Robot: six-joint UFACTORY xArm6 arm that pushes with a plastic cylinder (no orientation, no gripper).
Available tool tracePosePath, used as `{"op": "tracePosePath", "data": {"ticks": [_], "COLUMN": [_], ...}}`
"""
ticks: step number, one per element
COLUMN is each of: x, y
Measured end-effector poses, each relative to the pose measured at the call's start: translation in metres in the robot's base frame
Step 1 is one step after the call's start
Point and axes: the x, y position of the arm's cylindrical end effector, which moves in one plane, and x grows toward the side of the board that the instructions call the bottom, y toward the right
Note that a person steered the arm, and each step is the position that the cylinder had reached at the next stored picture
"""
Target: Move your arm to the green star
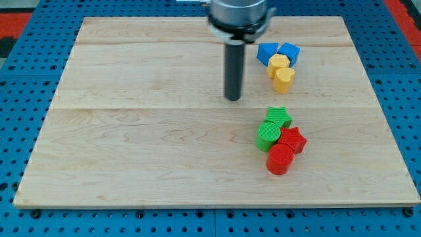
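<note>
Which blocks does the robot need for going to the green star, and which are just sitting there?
Needed:
green star
my tip, up and to the view's left of it, not touching

Just sitting there:
green cylinder
red star
red cylinder
two blue blocks
two yellow blocks

No lettering, labels, brand marks, numbers or signs can be read anywhere in the view: not on the pale wooden board [131, 131], the blue perforated table surface [20, 79] around it, or the small coloured blocks.
</note>
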Motion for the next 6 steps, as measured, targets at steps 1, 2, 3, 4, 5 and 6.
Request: {"op": "tracePosePath", "data": {"ticks": [1, 2, 3, 4, 5, 6], "x": [-0.001, 0.022, 0.073, 0.086, 0.075, 0.070], "y": [0.055, 0.101, 0.120, 0.110, 0.109, 0.130]}}
